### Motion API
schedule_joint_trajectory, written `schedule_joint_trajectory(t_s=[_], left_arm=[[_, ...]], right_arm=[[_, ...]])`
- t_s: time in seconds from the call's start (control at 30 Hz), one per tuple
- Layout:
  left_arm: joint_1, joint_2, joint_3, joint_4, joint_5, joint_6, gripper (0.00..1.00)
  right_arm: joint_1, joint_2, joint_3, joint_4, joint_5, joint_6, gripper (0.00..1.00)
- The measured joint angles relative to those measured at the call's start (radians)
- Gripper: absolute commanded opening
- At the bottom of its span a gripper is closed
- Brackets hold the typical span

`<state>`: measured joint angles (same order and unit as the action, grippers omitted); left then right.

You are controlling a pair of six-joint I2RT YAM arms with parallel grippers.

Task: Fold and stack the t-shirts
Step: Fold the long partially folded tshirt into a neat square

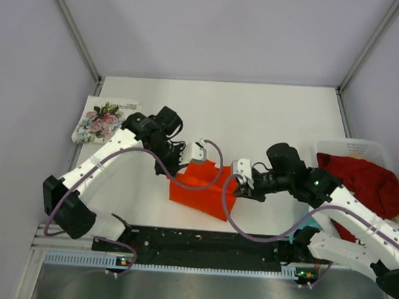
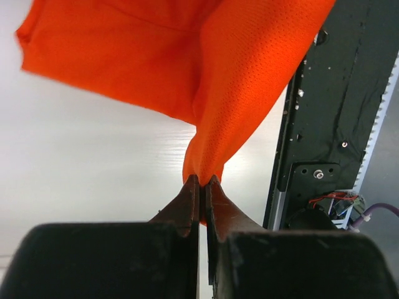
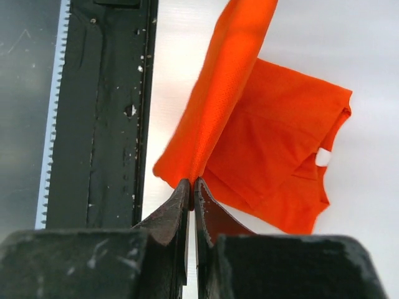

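Far left of the table (image 1: 270,106) there's a flower-print tee (image 1: 104,120) already folded into a neat square at the back corner; looks like that one's done. So this is mid-fold on the orange-red t-shirt (image 1: 200,187), sitting in the middle of the table just in front of the arm bases. Left gripper (image 2: 201,182) is clenched tight on a pinch of its fabric, cloth fanning up and away from the fingertips; right gripper (image 3: 190,185) is pinched shut on another edge the same way, with a doubled flap rising over the flat part. My guess is the next move needs both arms carrying that lifted edge across together, evenly, then laying it down flat before letting go. The fabric is a fine mesh knit, floppy, collar showing in the right wrist view. Far right, a dark red tee (image 1: 363,180) is heaped in the white basket (image 1: 352,144), still waiting.
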<state>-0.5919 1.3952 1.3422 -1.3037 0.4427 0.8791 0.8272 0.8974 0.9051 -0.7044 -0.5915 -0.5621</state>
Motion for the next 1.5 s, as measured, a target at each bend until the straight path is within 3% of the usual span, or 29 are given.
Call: schedule_joint_trajectory(t_s=[0.17, 0.37, 0.63, 0.8, 0.97, 1.17, 1.37, 1.5], left_arm=[[0.034, 0.070, 0.092, -0.018, -0.041, -0.069, 0.00], [0.078, 0.331, 0.252, 0.010, -0.052, -0.120, 0.00], [0.082, 0.665, 0.582, 0.023, -0.064, -0.149, 0.00], [0.082, 0.692, 0.607, 0.019, -0.058, -0.148, 0.00], [0.092, 0.585, 0.500, 0.025, -0.064, -0.139, 0.00], [0.153, 0.374, 0.334, 0.025, -0.073, -0.113, 0.00], [0.193, 0.174, 0.107, 0.053, -0.064, -0.089, 0.00], [0.200, 0.100, -0.013, 0.091, -0.065, -0.063, 0.00]], right_arm=[[-0.135, 0.104, 0.023, 0.013, -0.061, 0.079, 0.00], [-0.367, 0.265, -0.003, 0.100, -0.088, 0.234, 0.00], [-0.489, 0.427, -0.014, 0.147, -0.080, 0.414, 0.00], [-0.490, 0.402, -0.014, 0.154, -0.101, 0.449, 0.00], [-0.390, 0.326, -0.002, 0.171, -0.121, 0.495, 0.00], [-0.120, 0.315, 0.039, 0.224, -0.101, 0.640, 0.00], [0.132, 0.295, -0.023, 0.436, -0.017, 0.869, 0.00], [0.222, 0.317, -0.064, 0.583, 0.022, 1.001, 0.00]])
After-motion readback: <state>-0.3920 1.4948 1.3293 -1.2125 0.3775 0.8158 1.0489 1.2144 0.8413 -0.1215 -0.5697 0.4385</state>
